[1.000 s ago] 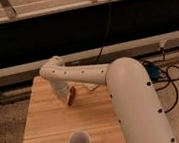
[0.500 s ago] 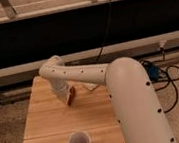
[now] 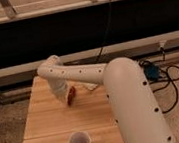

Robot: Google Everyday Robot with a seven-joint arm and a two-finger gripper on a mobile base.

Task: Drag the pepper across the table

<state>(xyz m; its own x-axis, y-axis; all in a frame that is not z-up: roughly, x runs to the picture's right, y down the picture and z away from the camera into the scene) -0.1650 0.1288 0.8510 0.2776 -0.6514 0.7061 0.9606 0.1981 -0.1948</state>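
Where the table (image 3: 45,124) ran out on its left side, the edge dropped to speckled floor, and its far edge sat close under a dark wall panel. Bare planks lay open to the left of the arm and toward the near edge, broken only by a white cup (image 3: 79,142) standing upright near the front. The right half of the tabletop was hidden behind the arm's thick white forearm.

That arm (image 3: 133,105) rose from the lower right, ran up and left in a long white segment dotted with small holes, bent at an elbow above the far left part of the table, and turned down toward the wood. The gripper (image 3: 66,94) hung at its end, low over the planks near the far edge. Whether its fingers were parted or closed could not be told. The pepper (image 3: 71,95) was a small red shape right at the gripper's tip, on or just above the wood; contact between the two could not be made out.

Compared with half a second earlier, the arm had shifted slightly left, while the cup sat in the same place.

Cables (image 3: 162,75) lay on the floor at right.
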